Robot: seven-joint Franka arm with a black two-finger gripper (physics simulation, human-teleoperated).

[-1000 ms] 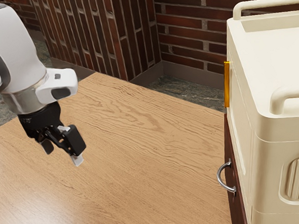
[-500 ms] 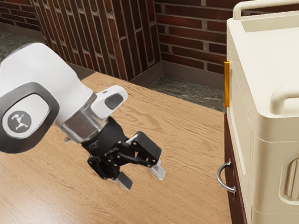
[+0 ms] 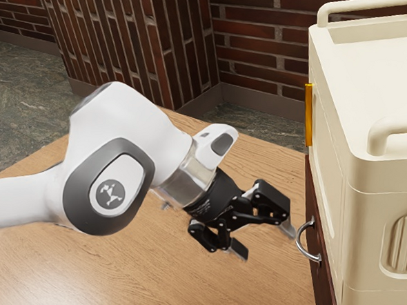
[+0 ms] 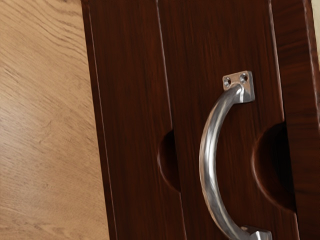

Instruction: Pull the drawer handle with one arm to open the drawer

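Your arm [image 3: 126,120] has swung across toward the exterior view's right since the earlier frame, bringing the tool [image 3: 264,239] from well apart to just beside the handle [image 3: 298,243]; the handle and the case [image 3: 366,197] sit as they did.

The tool is released, its fingers spread, with nothing between them. The handle is an upstanding metal bow fixed at both ends to the dark front of the drawer [image 4: 225,35], which looks closed.

For this approach, aim for the middle of the bow, clear of its end mounts, and get one finger on each side of the bar before you squeeze. One fingertip already looks very near the bow (whether it touches, you can't tell from here), so ease in slowly; a knock there could leave you pinching only an edge. Once gripped, draw straight out from the front, since a sideways pull may slip or bind.

Mind the pale case close by on the handle's far side, with its solid corner, and the yellow strip [image 3: 308,115] above the drawer. The worktop [image 3: 147,280] spreads out on the arm's side, and the brick wall [image 3: 245,34] stands well back.
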